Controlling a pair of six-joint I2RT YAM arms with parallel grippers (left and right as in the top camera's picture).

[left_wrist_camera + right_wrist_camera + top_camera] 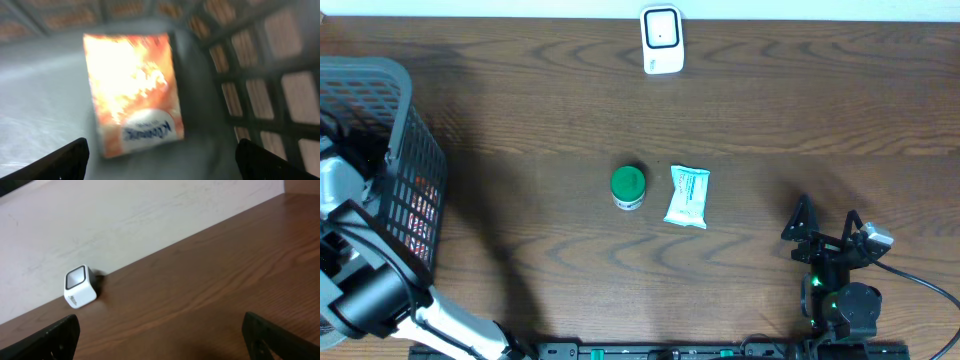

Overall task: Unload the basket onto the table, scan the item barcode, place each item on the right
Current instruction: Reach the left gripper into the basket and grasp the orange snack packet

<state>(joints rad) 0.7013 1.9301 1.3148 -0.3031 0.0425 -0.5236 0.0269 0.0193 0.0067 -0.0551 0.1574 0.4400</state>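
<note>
An orange box point(132, 90) with blue lettering lies flat on the floor of the grey mesh basket point(390, 120) at the table's left. My left gripper point(162, 161) hangs open above the box's near end, with nothing between its fingers point(62, 161). In the overhead view the left arm reaches into the basket and its fingers are hidden there. The white barcode scanner point(662, 40) stands at the back edge, its window also showing in the right wrist view point(80, 286). My right gripper point(825, 228) sits open and empty near the front right.
A green-lidded jar point(628, 186) and a white and teal packet point(687, 196) lie side by side mid-table. The basket's mesh wall point(260, 75) rises close on the right of the box. A pale wall point(125, 215) runs behind the scanner.
</note>
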